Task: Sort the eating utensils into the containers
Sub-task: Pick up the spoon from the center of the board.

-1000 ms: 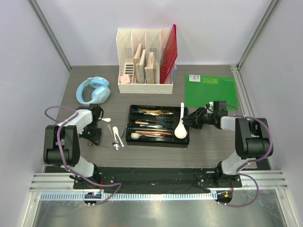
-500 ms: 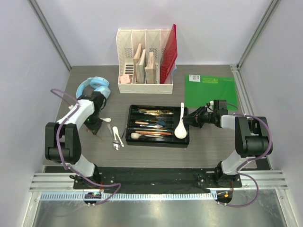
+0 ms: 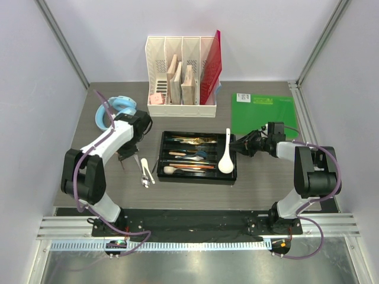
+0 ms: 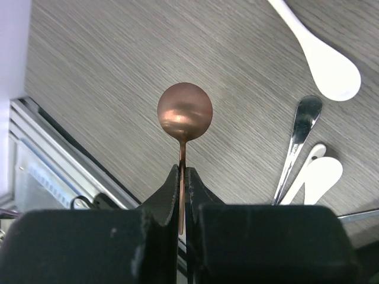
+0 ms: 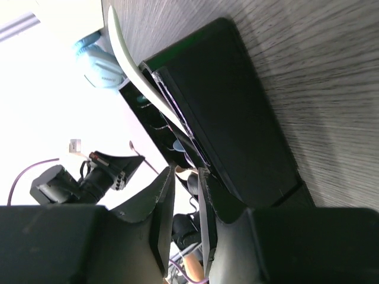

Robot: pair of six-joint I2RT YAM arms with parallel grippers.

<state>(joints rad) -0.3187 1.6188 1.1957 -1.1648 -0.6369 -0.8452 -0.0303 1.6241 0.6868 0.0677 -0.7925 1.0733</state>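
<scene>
One copper spoon [image 4: 184, 112] pinched by left fingers [image 4: 162, 200], clear only wrist-side.

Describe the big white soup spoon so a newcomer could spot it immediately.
Find the shallow black rectangular plastic cutlery tray mid-table, in front of the white slotted file organizer. The large white ceramic soup spoon lies at its right end, handle pointing to the back. It is far bulkier than the slim metal and wooden pieces in the compartments.
</scene>
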